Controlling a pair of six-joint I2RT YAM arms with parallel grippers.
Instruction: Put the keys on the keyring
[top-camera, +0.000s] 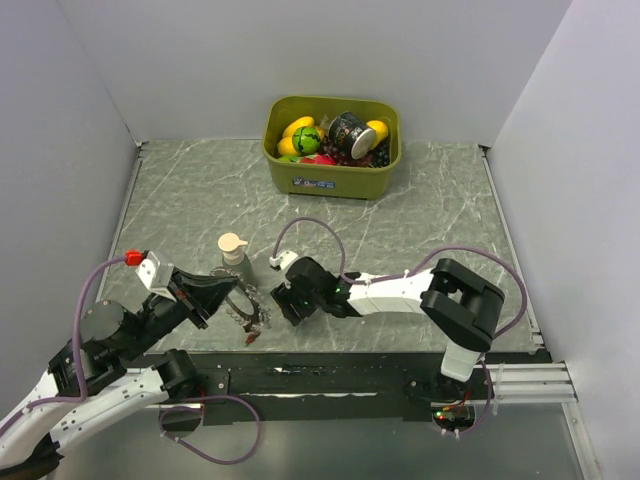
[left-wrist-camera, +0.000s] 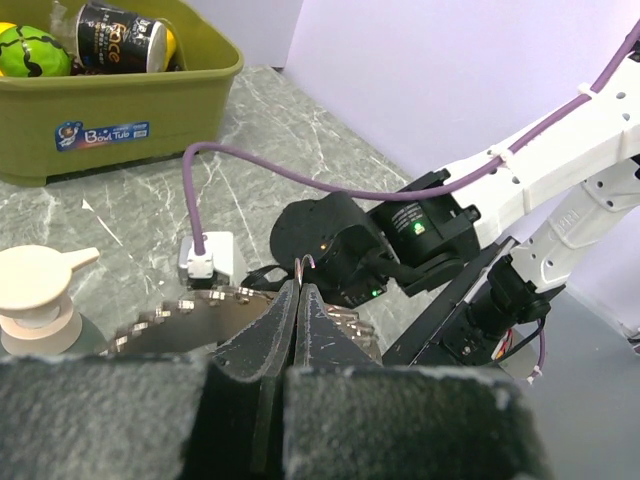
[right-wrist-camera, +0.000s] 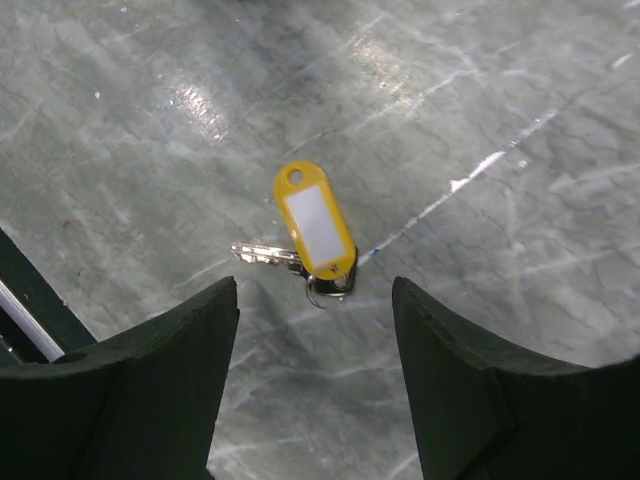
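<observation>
Seen from above, two white and black robot arms reach over a grey marbled tabletop (top-camera: 180, 200). The left arm enters from the lower left corner of the frame and angles up and to the right. Its left end effector (top-camera: 222, 295) sits low, just left of centre. The right arm rises from its base at the lower right, bends at a black elbow, and stretches leftward, low and nearly level. This brings the right end effector (top-camera: 290, 302) close to the left one, the two tips facing each other.

The keyring (top-camera: 248, 310), a silvery beaded chain loop, is held up in the left tips at the lower centre. In the left wrist view, the left end effector (left-wrist-camera: 297, 290) is squeezed to a thin slit. The keyring (left-wrist-camera: 165, 318) runs out to either side of its tips, so it appears pinched there.

In the right wrist view, the right end effector (right-wrist-camera: 312, 290) is spread wide and points down at the tabletop (right-wrist-camera: 500, 100). The yellow-tagged key (right-wrist-camera: 315, 225) lies flat in the middle of the frame, between and just beyond the two fingertips, untouched.

An olive-green bin (top-camera: 330, 180) of toys stands at the upper centre. A pump bottle (top-camera: 233, 248) stands just above the keyring.
</observation>
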